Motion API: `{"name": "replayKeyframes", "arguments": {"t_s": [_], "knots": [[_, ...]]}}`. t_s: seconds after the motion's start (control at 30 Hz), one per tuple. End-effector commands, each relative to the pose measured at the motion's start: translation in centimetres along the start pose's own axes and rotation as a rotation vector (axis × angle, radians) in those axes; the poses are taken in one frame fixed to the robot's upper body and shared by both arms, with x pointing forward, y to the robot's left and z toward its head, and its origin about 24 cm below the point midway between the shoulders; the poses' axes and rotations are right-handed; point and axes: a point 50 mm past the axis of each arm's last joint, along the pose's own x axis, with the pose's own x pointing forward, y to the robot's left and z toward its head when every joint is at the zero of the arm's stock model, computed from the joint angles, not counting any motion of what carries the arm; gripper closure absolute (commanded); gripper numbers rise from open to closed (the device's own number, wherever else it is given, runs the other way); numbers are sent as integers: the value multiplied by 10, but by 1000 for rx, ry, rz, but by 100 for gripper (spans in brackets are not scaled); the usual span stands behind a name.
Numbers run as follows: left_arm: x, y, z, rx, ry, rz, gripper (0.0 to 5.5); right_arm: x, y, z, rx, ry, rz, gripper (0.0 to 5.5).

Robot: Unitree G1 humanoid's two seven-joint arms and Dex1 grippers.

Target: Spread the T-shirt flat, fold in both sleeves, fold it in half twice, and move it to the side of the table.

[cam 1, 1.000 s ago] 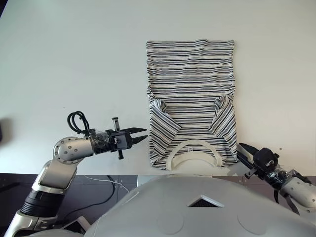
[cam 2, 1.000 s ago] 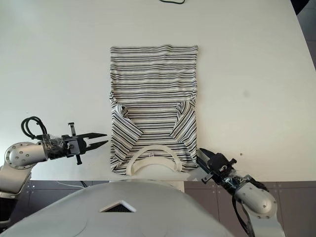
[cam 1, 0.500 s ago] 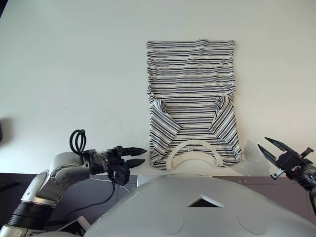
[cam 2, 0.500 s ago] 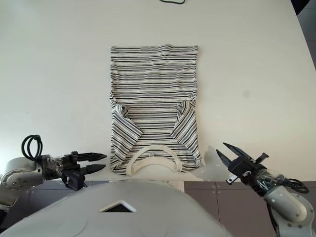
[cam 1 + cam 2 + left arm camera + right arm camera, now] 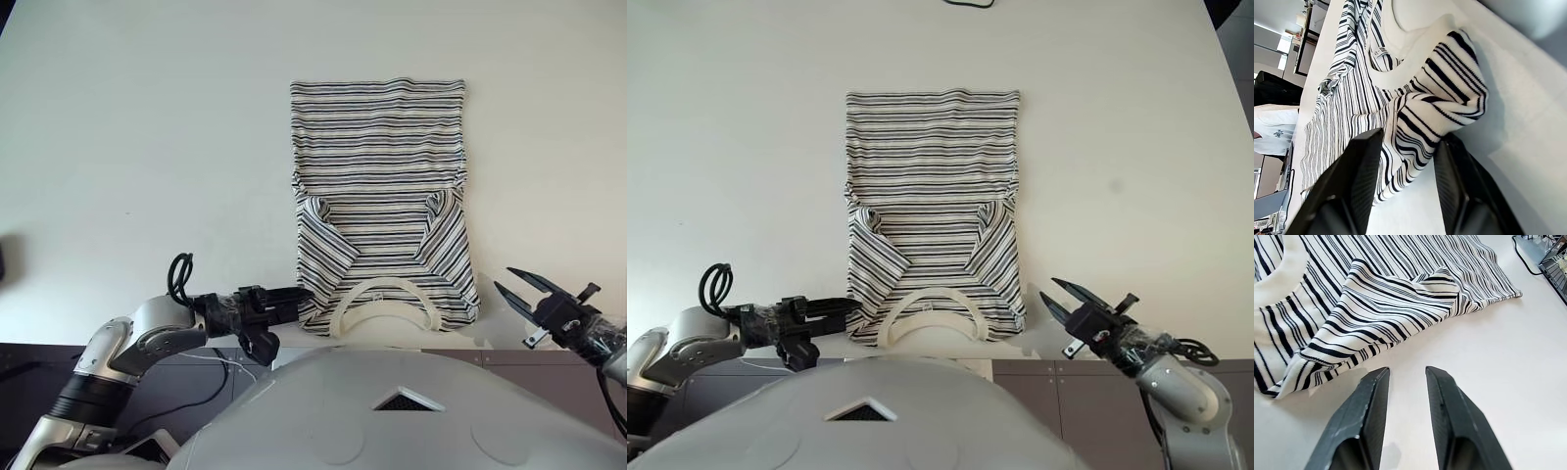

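2 claws flank the collar end. The left claw [image 5: 1411, 142] is spread, its fingers on either side of the near left shoulder corner of the black-and-white striped cotton T-shirt [image 5: 380, 176], with cloth bunched between them but not yet nipped. The right claw [image 5: 1407, 372], also spread, sits just off the near right corner, apart from it. With its sleeves already folded in, the shirt lies hem-far on the white counter [image 5: 147, 147]. Both claws seem placed to lift that end for the 1st halving.
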Motion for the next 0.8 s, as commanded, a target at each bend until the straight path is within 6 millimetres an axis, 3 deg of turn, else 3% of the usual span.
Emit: {"name": "replayKeyframes", "arguments": {"t_s": [0.03,0.47,0.63,0.8], "knots": [[2,-15,-6,1,30,-119,372,-1,7,-2,0,13,15,415],[1,-15,-7,11,-15,-142,530,-4,23,-11,-46,46,50,415],[0,-23,-9,-22,19,-144,537,-12,26,-13,-280,44,209,415],[-4,-24,-17,-32,37,-150,540,-9,23,-10,-493,-30,265,331]]}}
